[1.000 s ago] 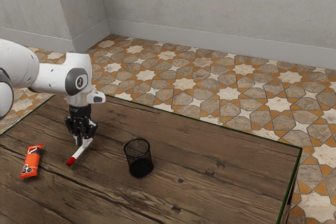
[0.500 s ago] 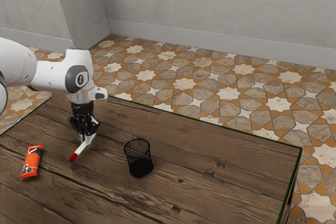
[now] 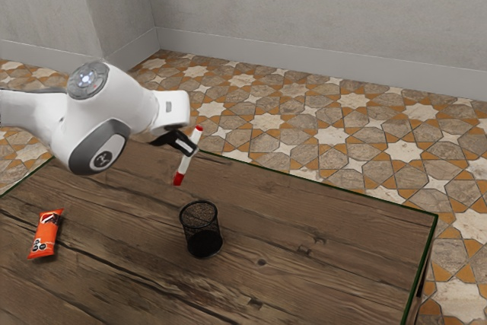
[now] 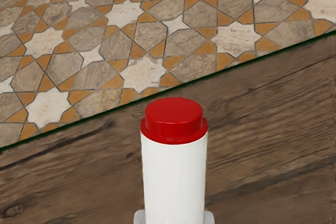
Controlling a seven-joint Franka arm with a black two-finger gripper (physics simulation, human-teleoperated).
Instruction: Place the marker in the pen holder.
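Hanging tilted above the brown wooden table [image 3: 319,275], the slim white cylindrical marker with red ends [image 3: 184,165] points to one and seven o'clock in the exterior view. The black two-finger gripper [image 3: 190,148] has it pinched from both sides, its fingers parted only by the barrel's thickness. Near six o'clock from the marker stands the round black mesh pen holder [image 3: 201,224]; well apart, toward nine o'clock from that, lies an orange rectangular wrapped packet [image 3: 46,234].
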